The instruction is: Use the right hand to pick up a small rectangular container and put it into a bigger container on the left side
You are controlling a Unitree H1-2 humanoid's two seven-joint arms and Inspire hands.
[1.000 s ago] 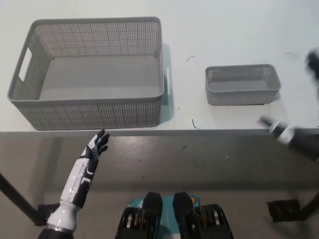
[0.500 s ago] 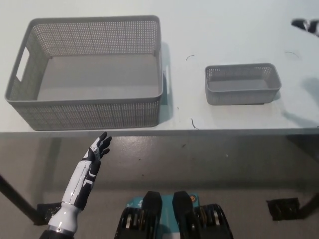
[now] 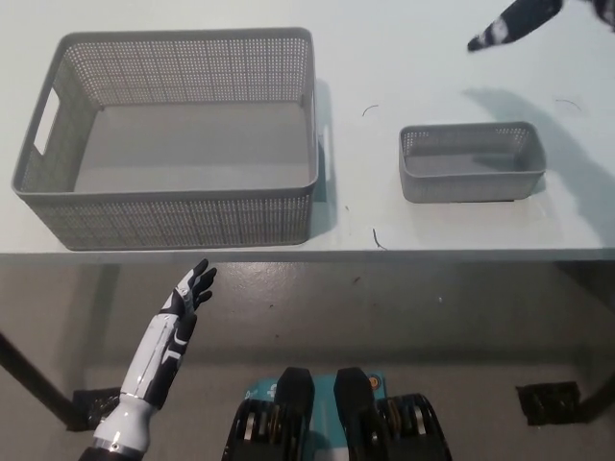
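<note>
Overhead, right robot hand (image 3: 509,26) hovers beyond small container (image 3: 471,161).

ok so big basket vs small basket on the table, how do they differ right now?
The big basket is far larger and deeper than the small basket. The big basket sits at the table's left, the small basket to its right, apart from it. The big basket shows a handle cutout in its left wall; none is visible on the small basket. Both are grey, perforated, rectangular, upright and empty.

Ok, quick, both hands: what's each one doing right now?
Left hand: open, empty, below the table edge.
Right hand: blurred above the small container, holding nothing, open.
</note>
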